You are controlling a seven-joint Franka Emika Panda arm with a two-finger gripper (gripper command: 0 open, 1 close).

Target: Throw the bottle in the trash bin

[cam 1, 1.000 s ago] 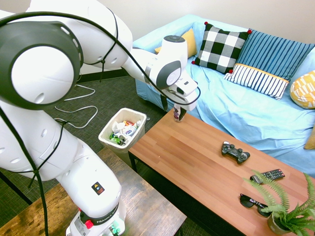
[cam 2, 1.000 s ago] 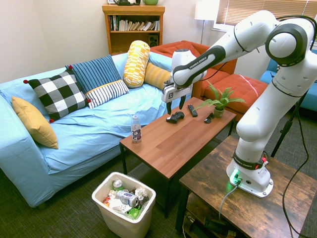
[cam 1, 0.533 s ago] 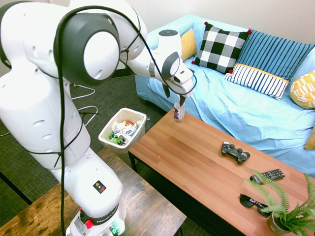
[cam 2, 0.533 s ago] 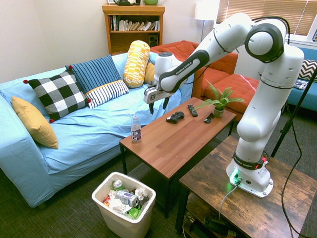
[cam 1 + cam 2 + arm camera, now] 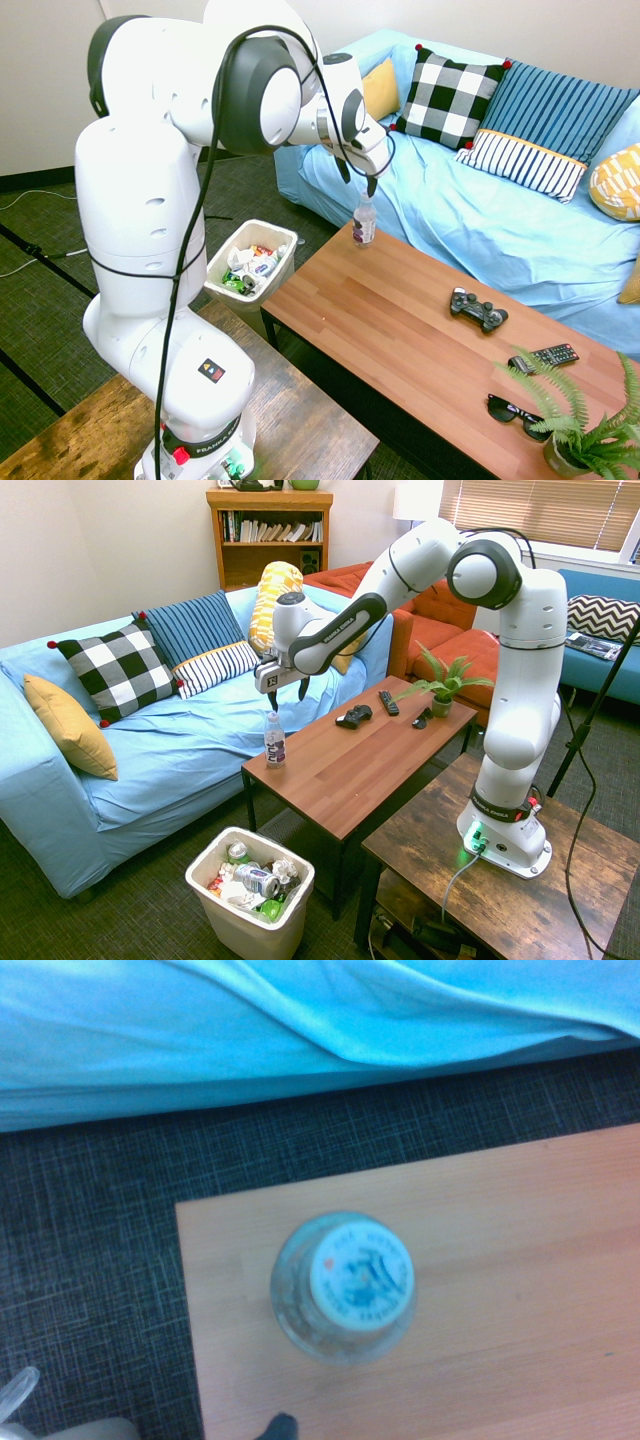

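Fingers spread, gripping nothing; gripper hangs just above the bottle, which stands upright at the table's corner near the sofa. Bottle looks light, thin-walled, likely slick and easily tipped; best taken across the body below the cap. Bin sits on the floor below that table end.

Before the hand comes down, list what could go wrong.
1. The bottle stands upright at the coffee table's corner; a nudge from the open hand could tip it off onto the floor.
2. The trash bin is already well filled, so a dropped bottle might bounce off the litter.
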